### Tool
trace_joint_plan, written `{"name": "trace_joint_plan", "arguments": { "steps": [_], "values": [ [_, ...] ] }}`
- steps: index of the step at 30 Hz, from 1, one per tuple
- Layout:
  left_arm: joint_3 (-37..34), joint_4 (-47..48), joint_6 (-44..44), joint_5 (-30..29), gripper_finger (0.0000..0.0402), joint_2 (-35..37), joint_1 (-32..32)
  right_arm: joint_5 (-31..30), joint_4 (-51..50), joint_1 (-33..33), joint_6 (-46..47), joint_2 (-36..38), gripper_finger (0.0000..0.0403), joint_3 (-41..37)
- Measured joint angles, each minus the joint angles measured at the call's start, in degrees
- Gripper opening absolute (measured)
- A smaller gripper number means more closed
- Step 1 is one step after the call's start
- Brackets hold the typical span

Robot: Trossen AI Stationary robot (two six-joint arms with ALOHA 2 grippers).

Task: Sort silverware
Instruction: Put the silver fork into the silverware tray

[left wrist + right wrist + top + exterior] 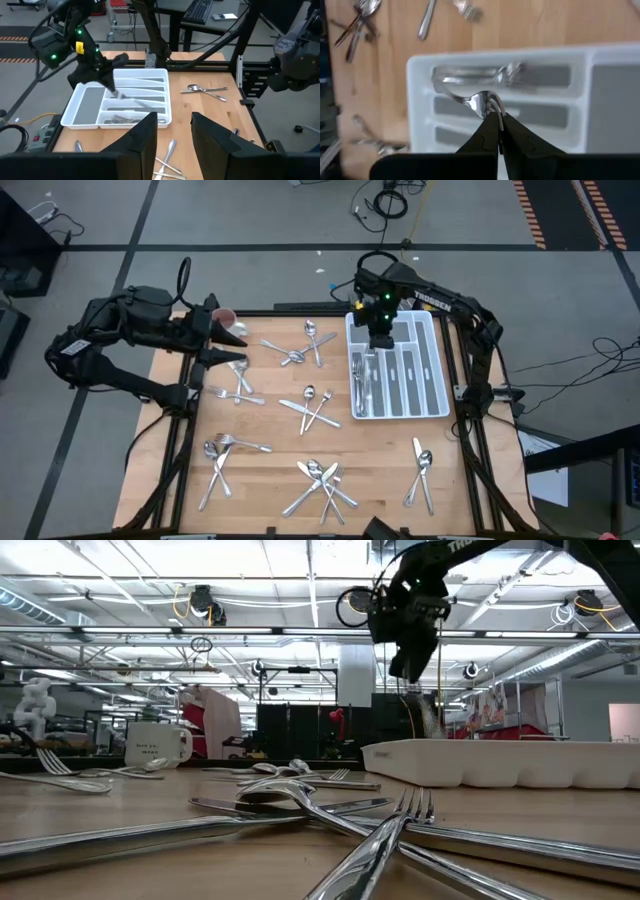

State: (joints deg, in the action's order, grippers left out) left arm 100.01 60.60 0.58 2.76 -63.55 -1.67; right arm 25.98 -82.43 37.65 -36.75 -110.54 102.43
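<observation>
Silverware lies scattered in small heaps over the wooden table (270, 430). At the far right stands a white divided tray (441, 380) with several forks (360, 380) in its left compartment. My right gripper (381, 338) hangs over the tray's far end, shut on one silver piece (131, 100); whether that piece is a fork, a spoon or a knife does not show. My left gripper (172, 140) is raised at the table's far left edge, open, with nothing between its fingers. My right gripper pinches the silver piece between its two fingertips at a narrow curved part (487, 102). The fingers slant down from above. The piece hangs tilted below them (431, 712) over the tray's compartments. Whether its lower end touches the tray does not show.
Loose forks, spoons and knives lie at the table's middle (312, 408), near left (222, 455), near middle (322, 485), near right (422, 472) and far middle (300, 350). A white mug (155, 745) stands at the far left. The black frame rails (455, 400) run along the table's edges.
</observation>
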Motion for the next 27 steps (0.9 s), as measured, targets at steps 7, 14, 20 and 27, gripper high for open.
{"name": "trace_joint_plan", "arguments": {
  "steps": [7,14,20,27],
  "values": [
    [0.0,0.0,0.17,-0.28,0.0125,0.0,0.0,-0.44,1.95,-0.22,-0.15,-3.79,0.0,-0.1],
    [0.0,0.05,0.17,-1.61,0.0125,0.0,0.02,0.04,3.09,-0.24,-1.73,-7.98,0.0,-0.09],
    [0.0,0.21,0.15,-2.87,0.0125,0.0,0.02,3.05,2.02,-0.13,-2.46,-11.9,0.0,-0.07],
    [0.0,0.62,-0.12,-3.1,0.0125,0.0,0.02,2.8,2.73,-0.22,-1.18,-13.91,0.0,-0.08]
  ]
}}
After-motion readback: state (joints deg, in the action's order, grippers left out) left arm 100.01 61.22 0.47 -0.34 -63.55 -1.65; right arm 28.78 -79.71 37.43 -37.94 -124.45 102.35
